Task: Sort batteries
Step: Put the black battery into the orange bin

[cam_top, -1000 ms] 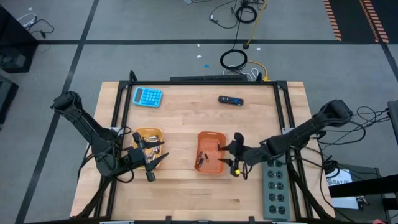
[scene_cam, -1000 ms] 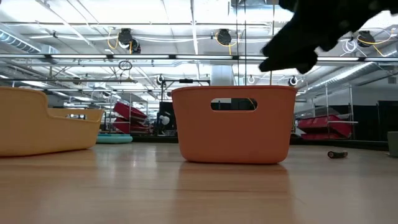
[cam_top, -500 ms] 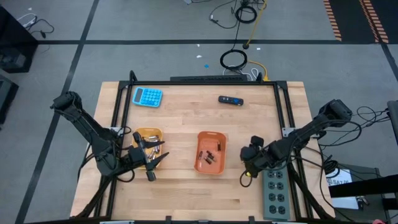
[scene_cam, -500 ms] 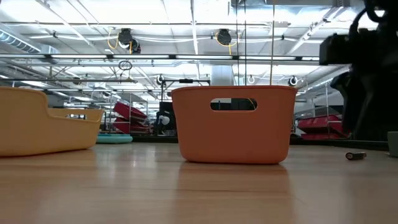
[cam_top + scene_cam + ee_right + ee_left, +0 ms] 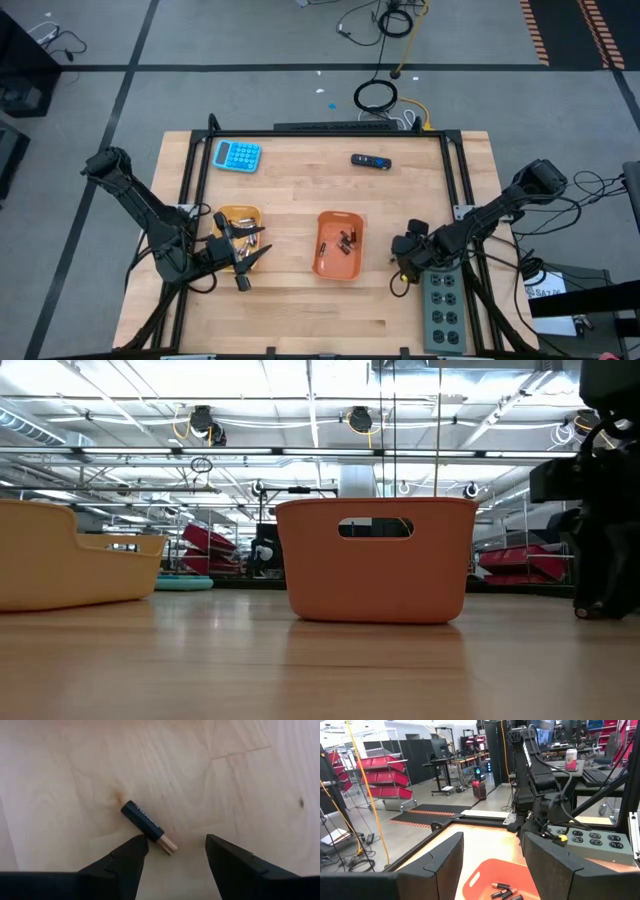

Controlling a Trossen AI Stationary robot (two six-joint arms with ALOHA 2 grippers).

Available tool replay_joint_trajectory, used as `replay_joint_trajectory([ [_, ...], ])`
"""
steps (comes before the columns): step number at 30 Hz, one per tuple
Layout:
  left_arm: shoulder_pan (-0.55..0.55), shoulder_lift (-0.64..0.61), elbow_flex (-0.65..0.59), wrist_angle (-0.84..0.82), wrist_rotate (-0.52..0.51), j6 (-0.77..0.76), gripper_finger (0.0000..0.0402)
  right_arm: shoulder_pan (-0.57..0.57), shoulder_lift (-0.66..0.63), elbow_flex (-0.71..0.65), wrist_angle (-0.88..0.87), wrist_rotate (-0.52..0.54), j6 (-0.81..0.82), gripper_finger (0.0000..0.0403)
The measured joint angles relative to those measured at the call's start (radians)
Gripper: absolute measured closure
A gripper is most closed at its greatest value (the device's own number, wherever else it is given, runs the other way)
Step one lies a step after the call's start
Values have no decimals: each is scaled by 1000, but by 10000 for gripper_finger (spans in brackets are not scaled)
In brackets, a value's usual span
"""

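Since a second ago the right tool (image 5: 400, 262) has left the orange tray (image 5: 322, 266) and dropped to the bare tabletop (image 5: 300, 200) beside the power strip (image 5: 438, 300); it now points straight down, fingers (image 5: 127, 862) about half open with nothing between them. Under it a dark battery (image 5: 147, 827) lies flat on the wood, skewed to the jaw line, its pale end just reaching the gap beside one finger while most of its body sits outside. Closing from this pose looks risky: the fingers would likely catch only the tip, and a round cell pinched off-centre could pivot or roll away (toward the strip, perhaps). A shift over the middle of the battery seems needed first. Further out, the orange tray holds several small dark batteries (image 5: 347, 240), and the yellow tray (image 5: 222, 213) on the left holds more. The left tool (image 5: 240, 258) waits at the near edge of the yellow tray, its fingers apart and holding nothing. At the tabletop's far side lie a blue calculator (image 5: 237, 155) and a black-and-blue device (image 5: 370, 161).
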State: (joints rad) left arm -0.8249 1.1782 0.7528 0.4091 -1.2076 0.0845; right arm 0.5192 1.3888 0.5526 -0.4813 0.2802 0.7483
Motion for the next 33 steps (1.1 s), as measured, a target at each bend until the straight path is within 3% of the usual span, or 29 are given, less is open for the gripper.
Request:
replay_joint_trajectory([
  [9,0,0,0,0,0,1,188,-3,2,-1,39,-50,49,249],
  [18,0,0,0,0,0,1,188,-2,3,-1,79,-52,88,384],
  [25,0,0,0,0,0,2,188,-2,5,-2,173,-39,69,395],
  [33,0,0,0,0,0,2,188,-3,-11,39,224,133,25,400],
])
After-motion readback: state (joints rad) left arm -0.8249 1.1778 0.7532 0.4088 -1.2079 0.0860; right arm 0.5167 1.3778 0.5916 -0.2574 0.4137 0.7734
